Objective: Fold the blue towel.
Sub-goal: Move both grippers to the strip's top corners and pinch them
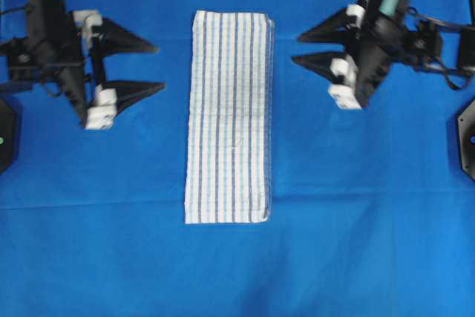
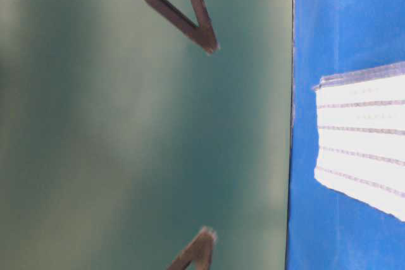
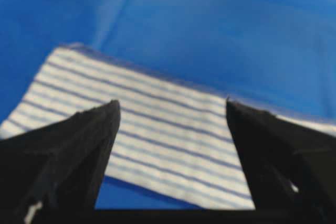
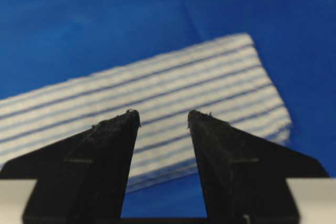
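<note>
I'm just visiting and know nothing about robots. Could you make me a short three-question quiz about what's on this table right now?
1. True or false: the left gripper is clamped on the blue towel.
2. What shape is the towel lying in? A) a crumpled heap B) a long narrow folded strip C) a tight roll
3. Which gripper's jaws stand wider apart, the left one or the right gripper?

Key
1. False: both grippers are open and beside the towel, not touching it.
2. B: it lies flat on the blue table covering.
3. The left.
</note>
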Tool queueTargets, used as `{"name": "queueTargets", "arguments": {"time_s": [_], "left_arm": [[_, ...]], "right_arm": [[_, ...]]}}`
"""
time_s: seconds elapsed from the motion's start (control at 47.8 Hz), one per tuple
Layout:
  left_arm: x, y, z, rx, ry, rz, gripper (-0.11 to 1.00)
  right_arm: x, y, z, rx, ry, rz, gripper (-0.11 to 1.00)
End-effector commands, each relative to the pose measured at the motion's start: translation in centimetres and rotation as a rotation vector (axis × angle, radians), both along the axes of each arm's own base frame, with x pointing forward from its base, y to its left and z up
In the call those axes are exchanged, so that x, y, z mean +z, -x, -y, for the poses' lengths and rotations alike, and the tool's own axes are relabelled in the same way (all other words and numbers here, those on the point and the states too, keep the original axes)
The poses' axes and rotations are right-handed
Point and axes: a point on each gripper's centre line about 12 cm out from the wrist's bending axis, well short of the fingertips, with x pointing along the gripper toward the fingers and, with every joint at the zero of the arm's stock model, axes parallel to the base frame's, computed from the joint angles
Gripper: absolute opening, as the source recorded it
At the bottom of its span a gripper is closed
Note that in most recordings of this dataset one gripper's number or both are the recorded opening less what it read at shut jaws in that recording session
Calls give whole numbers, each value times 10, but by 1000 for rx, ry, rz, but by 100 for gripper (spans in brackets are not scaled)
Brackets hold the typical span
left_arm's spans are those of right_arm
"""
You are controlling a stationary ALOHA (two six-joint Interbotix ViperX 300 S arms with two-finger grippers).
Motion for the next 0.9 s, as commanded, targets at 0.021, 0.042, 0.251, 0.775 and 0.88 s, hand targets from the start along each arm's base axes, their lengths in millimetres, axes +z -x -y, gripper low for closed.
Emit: {"name": "queueTargets", "arguments": {"time_s": [0.021, 0.042, 0.251, 0.775, 0.88], "left_arm": [[-2, -17, -21, 51, 1, -11, 82], [-5, -19, -24, 61, 4, -21, 83], [-38, -43, -64, 149, 27, -103, 87], [-119, -68, -118, 252, 71, -215, 88], [-129, -71, -121, 255, 76, -228, 88]], "right_arm": [[3, -10, 22, -43, 18, -14, 51], [-1, -12, 28, -54, 19, -27, 52], [-32, -19, 62, -122, 1, -99, 65], [-113, -44, 105, -175, -60, -188, 65], [-122, -48, 108, -177, -67, -201, 65]]}}
